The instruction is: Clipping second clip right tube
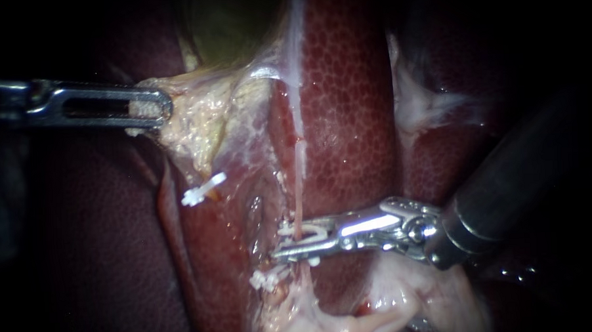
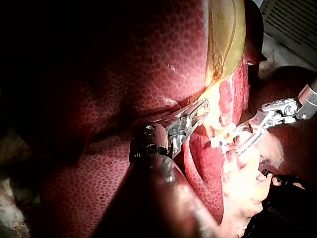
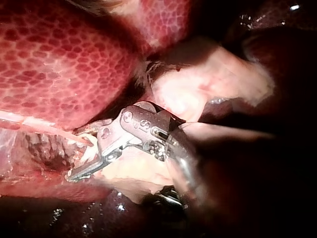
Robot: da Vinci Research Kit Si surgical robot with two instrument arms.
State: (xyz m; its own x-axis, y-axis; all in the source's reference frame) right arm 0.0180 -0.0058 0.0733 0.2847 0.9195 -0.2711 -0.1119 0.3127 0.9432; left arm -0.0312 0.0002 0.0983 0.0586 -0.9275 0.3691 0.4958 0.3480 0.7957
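In the endoscope view the right tube (image 1: 299,185) is seen as a thin pale strand running almost straight up and down through the centre of the frame, over the liver (image 1: 346,105). The right instrument (image 1: 297,243) enters from the lower right and lies nearly level, so its hand is set square across the tube's long axis. The two jaws stand apart, one above and one below the crossing point. A loaded clip (image 1: 309,233) is held between them, and the tube is taken to pass through its opening. Another clip (image 1: 266,278) is seen just below, at lower centre, and a third clip (image 1: 203,189) sits well apart at centre left. The left instrument (image 1: 151,110), at upper left, has its hand closed on pale fatty tissue (image 1: 202,120) below the gallbladder (image 1: 238,23).

In the left wrist view the left instrument (image 2: 198,110) is clamped on that tissue at the gallbladder's (image 2: 225,34) lower end. The right instrument (image 2: 233,141) is seen ahead and to one side of it, its hand at the bright strand.

In the right wrist view the tube (image 3: 44,125) is seen reaching the right instrument (image 3: 84,166) from beside the liver (image 3: 59,54) and meeting the jaws crosswise. How deep it sits between them cannot be told. The right hand is judged the nearer, and the closure depends on this square crossing.
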